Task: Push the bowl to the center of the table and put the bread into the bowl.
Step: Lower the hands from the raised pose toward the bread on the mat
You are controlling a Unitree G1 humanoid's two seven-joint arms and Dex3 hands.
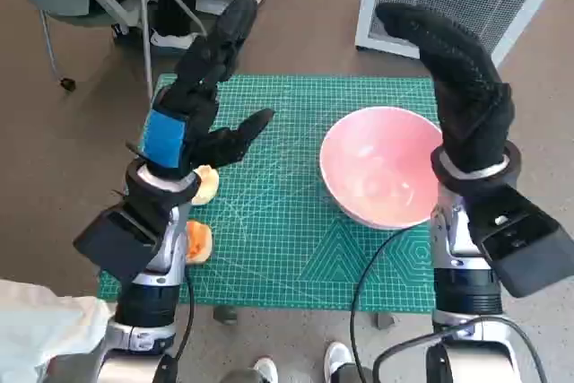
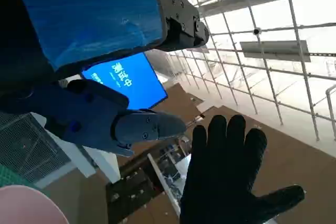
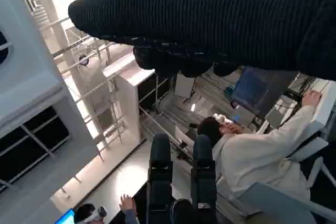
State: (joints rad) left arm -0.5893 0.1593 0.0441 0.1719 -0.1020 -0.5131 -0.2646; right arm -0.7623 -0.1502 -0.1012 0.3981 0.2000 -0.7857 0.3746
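fingers of both hands are spread and hold nothing, both raised above the table and pointing up and away toward 12 o'clock. left hand (image 1: 199, 96) hovers over the mat's 9 o'clock side; right hand (image 1: 457, 69) hovers over the 3 o'clock side, right hand fingers (image 1: 413, 20) bent a little forward at the tips. bowl (image 1: 381, 166), pink and upright, sits on the green mat (image 1: 278, 221) at about 3 o'clock from table centre, directly below and just toward 9 o'clock from the right wrist, so the right hand is clearly the nearer one for the push. centre lies toward 9 o'clock from the bowl, so i judge the palm needs to come down on the bowl's 3 o'clock rim and shove toward 9. bread (image 1: 205, 184) lies at the mat's 9 o'clock edge, mostly hidden under the left forearm, a second orange piece (image 1: 198, 241) nearer 7 o'clock; long axis cannot be told. left hand is nearer the bread, which lies below and behind its fingers, toward 6 o'clock. wrist views point at the room, not the table; the left one catches the bowl's rim (image 2: 26, 205) and the right hand (image 2: 231, 177) open.
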